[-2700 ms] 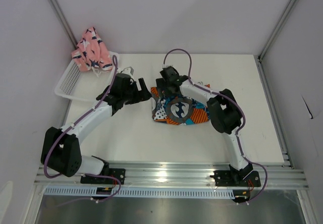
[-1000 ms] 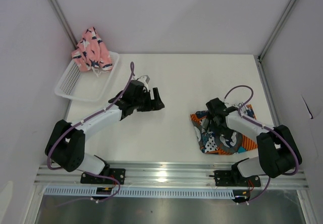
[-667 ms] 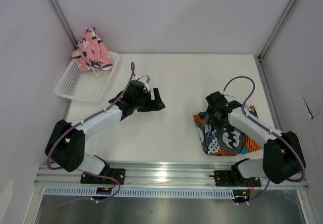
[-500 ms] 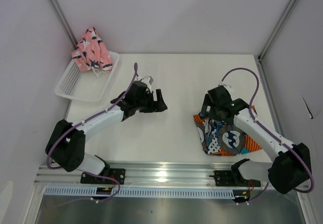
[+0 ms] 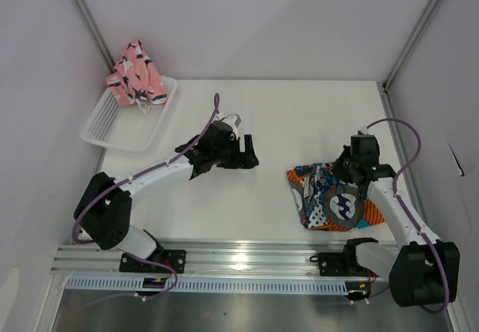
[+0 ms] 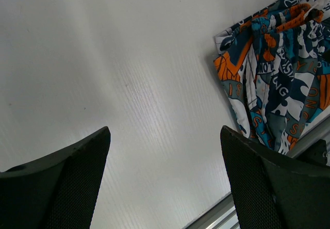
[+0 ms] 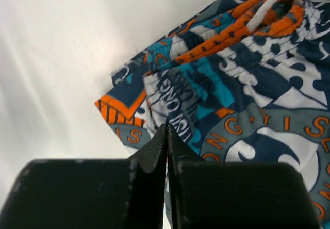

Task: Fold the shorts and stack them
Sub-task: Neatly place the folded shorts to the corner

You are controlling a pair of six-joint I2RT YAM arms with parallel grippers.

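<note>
The right gripper [image 7: 166, 131] has its fingers pressed together, no fabric visibly between them, above the printed shorts [image 7: 242, 79], which lie folded at the front right of the table [image 5: 284, 115]. The left gripper [image 6: 165, 133] has its fingers spread and holds nothing. The pink shorts [image 5: 135, 74] sit bunched at the far rim of the basket [image 5: 112, 126]. Probable step: fetch pair 2. Pinch 1 waistband edge with the left gripper and lift clear of the mesh.

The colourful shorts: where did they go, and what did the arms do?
The blue, orange, white and grey printed shorts were dragged from the middle of the table to its near right side by the right claw, which has let go and backed off, shut. The left claw, open, reached further right. The pink patterned shorts stayed on the white plastic mesh basket.
</note>
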